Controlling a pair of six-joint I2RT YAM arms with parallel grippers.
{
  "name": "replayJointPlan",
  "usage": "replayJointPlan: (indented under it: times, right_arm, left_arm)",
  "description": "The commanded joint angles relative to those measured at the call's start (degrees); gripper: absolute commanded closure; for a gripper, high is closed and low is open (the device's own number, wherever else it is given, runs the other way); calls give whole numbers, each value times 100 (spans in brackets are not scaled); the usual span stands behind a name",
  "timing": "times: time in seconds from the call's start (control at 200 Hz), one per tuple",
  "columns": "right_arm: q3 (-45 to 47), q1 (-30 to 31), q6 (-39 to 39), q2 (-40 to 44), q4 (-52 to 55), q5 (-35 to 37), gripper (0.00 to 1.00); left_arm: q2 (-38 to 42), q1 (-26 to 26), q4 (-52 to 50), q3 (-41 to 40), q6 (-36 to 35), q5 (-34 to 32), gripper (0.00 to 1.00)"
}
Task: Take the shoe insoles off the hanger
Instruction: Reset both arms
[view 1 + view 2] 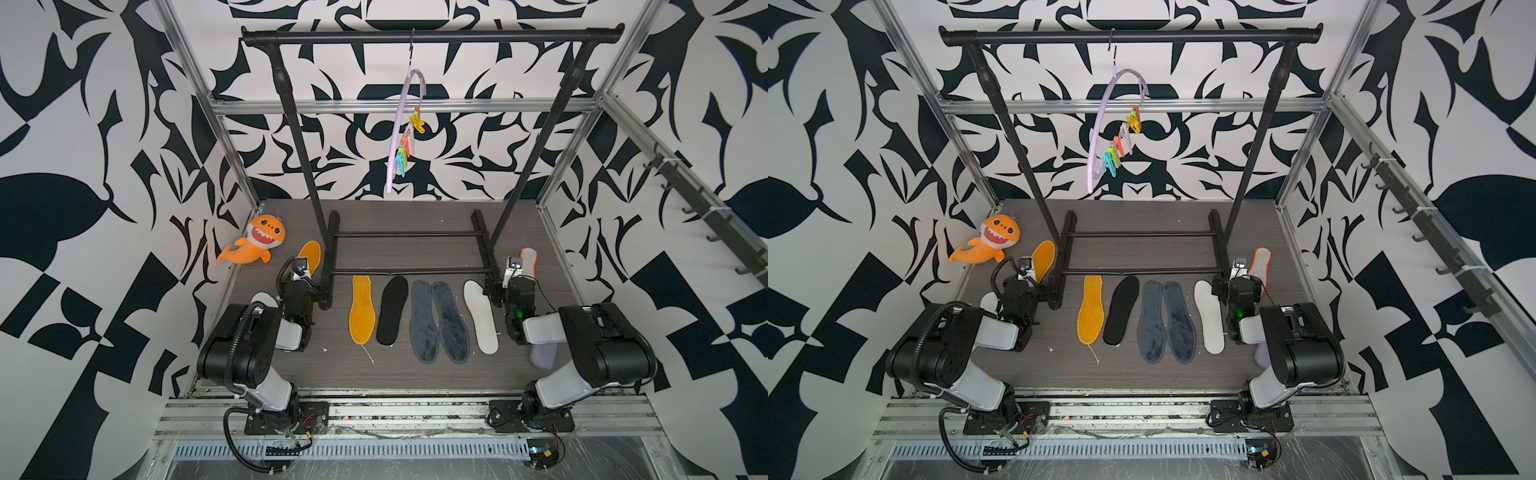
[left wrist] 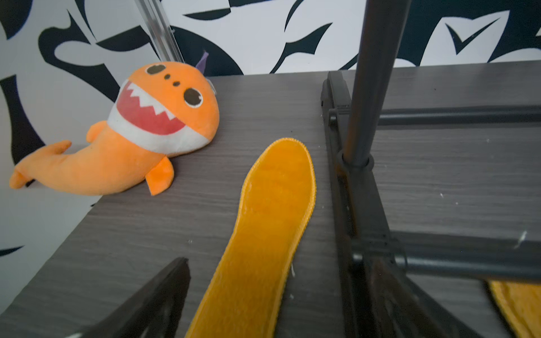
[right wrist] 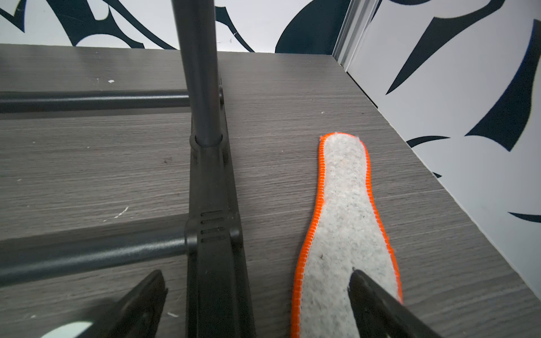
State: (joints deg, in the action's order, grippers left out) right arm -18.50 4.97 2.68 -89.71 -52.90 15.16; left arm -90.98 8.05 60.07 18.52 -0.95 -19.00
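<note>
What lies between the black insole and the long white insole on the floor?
Two dark grey-blue insoles, side by side, seen in both top views.

A robotics lab test cell: aluminium frame [image 1: 374, 106], black-and-white patterned wall panels [image 1: 62, 124], two robot arms [image 1: 245, 345] bolted to a slotted rail [image 1: 415, 411].

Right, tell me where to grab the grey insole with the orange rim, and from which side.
Probably the narrow waist of the grey insole, from straight above: it lies flat on the table, so no edge is lifted for a sideways pinch. The open right gripper could span that width; the rail foot lies close alongside.
</note>
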Motion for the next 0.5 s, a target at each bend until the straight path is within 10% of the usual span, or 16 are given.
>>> replayJointPlan:
  times: [0.0, 0.495]
  right_arm:
    - [-83, 3, -150, 67, -130, -246, 0]
    - [-145, 9, -164, 61, -14, -195, 0]
  left_arm:
    - [112, -88, -529, 196, 97, 107, 1]
    - [70, -243, -438, 188, 192, 273, 1]
